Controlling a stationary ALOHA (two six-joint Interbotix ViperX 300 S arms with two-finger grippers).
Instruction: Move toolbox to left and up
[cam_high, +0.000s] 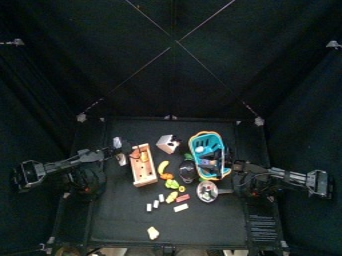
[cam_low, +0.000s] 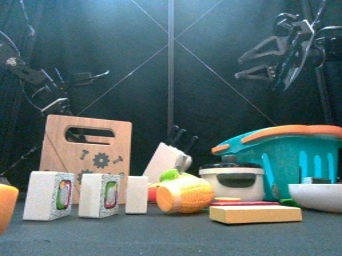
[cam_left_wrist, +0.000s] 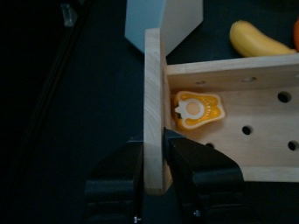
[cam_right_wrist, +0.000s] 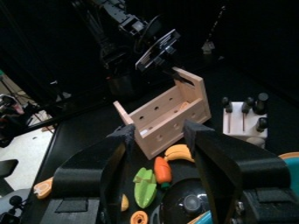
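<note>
The toolbox (cam_high: 143, 166) is a light tan wooden tray left of the table's middle; in the front view the toolbox (cam_low: 87, 146) stands behind the small toys. My left gripper (cam_left_wrist: 156, 156) straddles its end wall (cam_left_wrist: 155, 96), one jaw pressed on each side. An orange-yellow piece (cam_left_wrist: 194, 109) lies inside the tray. Seen from above, the left gripper (cam_high: 123, 158) is at the tray's far end. My right gripper (cam_right_wrist: 158, 131) stands open and empty, apart from the toolbox (cam_right_wrist: 170, 108), at the table's right (cam_high: 242, 177).
A teal basket (cam_high: 207, 150) with an orange rim stands right of the tray, and a grey and pink box (cam_high: 167, 143) behind it. A banana (cam_left_wrist: 257, 39), white blocks (cam_low: 78, 195), an orange fruit (cam_low: 185, 193), a pot (cam_low: 238, 181) and a bowl (cam_low: 318, 196) crowd the front.
</note>
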